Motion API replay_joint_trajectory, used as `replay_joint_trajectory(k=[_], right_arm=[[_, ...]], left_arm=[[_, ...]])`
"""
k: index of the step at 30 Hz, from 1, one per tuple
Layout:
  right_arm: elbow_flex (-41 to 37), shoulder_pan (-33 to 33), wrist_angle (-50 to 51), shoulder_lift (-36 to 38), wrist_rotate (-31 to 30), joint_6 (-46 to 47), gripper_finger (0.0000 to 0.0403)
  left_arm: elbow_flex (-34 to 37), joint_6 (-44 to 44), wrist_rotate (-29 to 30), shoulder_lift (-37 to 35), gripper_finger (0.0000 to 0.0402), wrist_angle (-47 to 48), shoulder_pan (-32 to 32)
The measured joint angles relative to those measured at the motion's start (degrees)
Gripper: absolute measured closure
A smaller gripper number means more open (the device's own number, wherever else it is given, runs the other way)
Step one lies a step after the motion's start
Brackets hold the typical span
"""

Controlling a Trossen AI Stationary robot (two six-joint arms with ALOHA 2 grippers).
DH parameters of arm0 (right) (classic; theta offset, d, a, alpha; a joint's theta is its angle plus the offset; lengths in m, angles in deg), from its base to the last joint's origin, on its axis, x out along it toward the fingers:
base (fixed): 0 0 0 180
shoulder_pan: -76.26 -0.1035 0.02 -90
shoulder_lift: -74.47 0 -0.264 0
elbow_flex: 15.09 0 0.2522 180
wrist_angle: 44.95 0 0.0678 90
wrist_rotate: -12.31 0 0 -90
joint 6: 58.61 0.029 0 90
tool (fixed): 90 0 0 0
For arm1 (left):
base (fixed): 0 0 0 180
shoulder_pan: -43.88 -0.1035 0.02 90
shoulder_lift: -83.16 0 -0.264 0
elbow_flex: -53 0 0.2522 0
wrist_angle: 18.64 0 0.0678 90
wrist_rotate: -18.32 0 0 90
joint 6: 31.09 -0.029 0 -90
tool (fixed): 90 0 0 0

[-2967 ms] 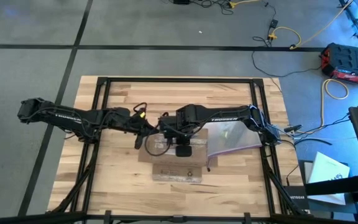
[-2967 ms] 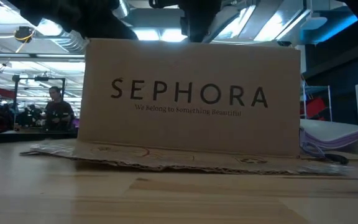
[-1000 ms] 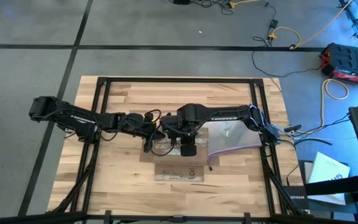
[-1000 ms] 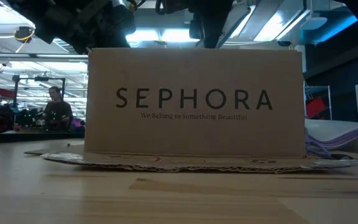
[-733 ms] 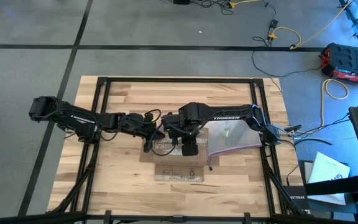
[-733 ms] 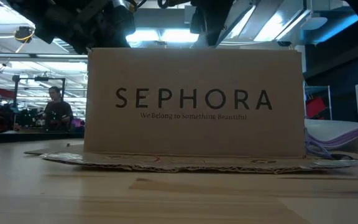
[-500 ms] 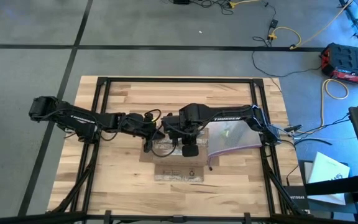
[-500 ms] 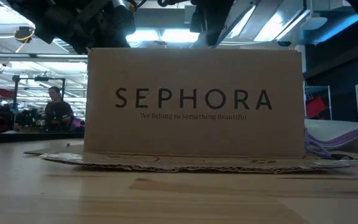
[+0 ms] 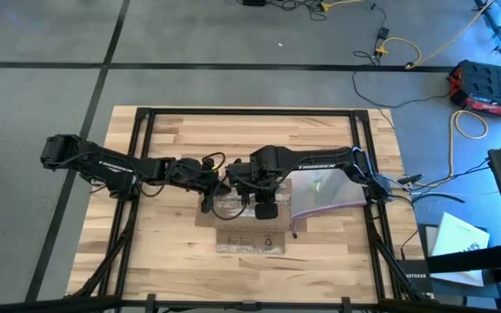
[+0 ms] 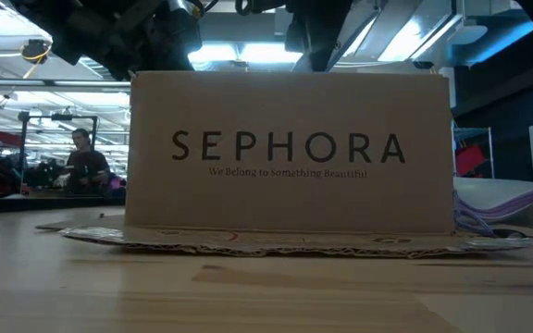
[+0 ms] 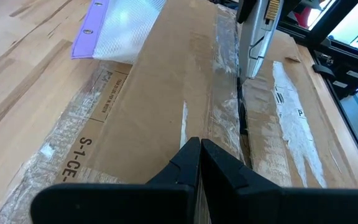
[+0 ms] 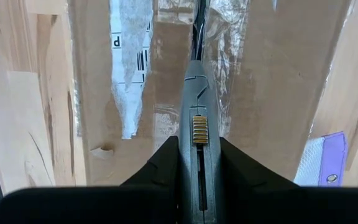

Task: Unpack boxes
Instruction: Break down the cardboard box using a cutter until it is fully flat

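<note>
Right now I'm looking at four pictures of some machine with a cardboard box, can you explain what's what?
Two dark robot arms work at a wooden table. One camera looks straight down, one sits at table height, and one rides on each wrist. The brown box, lettered SEPHORA, stands mid-table beside a clear plastic bag with a purple edge. The right gripper clamps a grey knife-like tool, its tip at the taped seam on the box top. The left gripper is shut, empty, just above the box top.
</note>
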Motion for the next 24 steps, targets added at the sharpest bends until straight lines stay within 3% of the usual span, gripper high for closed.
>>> replay_joint_trajectory(k=[24], right_arm=[[-0.07,-0.76,0.02,0.55,-2.01,0.2,0.0348]], left_arm=[[0.0,-0.14,0.09,0.0,0.0402,-0.07,-0.02]])
